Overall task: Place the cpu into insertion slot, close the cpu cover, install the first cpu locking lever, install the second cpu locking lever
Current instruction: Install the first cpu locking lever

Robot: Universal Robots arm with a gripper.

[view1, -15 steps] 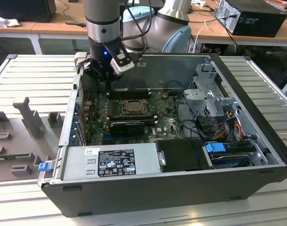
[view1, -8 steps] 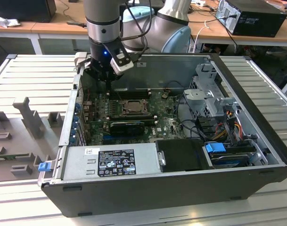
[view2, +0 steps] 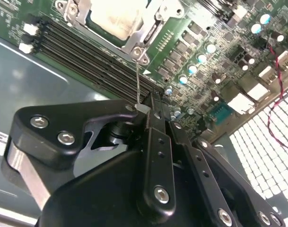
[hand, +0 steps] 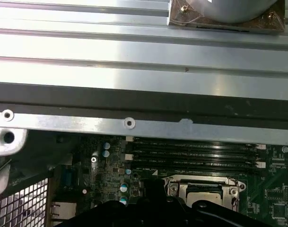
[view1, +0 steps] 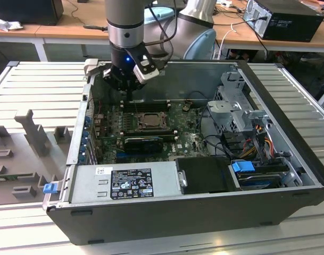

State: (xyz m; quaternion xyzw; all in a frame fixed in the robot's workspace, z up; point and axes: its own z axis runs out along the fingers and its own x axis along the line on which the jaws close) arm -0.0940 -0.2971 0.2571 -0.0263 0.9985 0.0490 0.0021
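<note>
Open computer case [view1: 289, 202] mid-frame in the exterior view: power supply [view1: 124, 183] lower centre, drive cage [view1: 236, 106] right; grey moulded tray [view1: 28, 138] far left.

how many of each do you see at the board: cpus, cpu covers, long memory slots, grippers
pale square metal-faced cpu: 1
silver metal cpu cover frame: 1
long black memory slots: 8
black gripper: 1
total: 11
</note>
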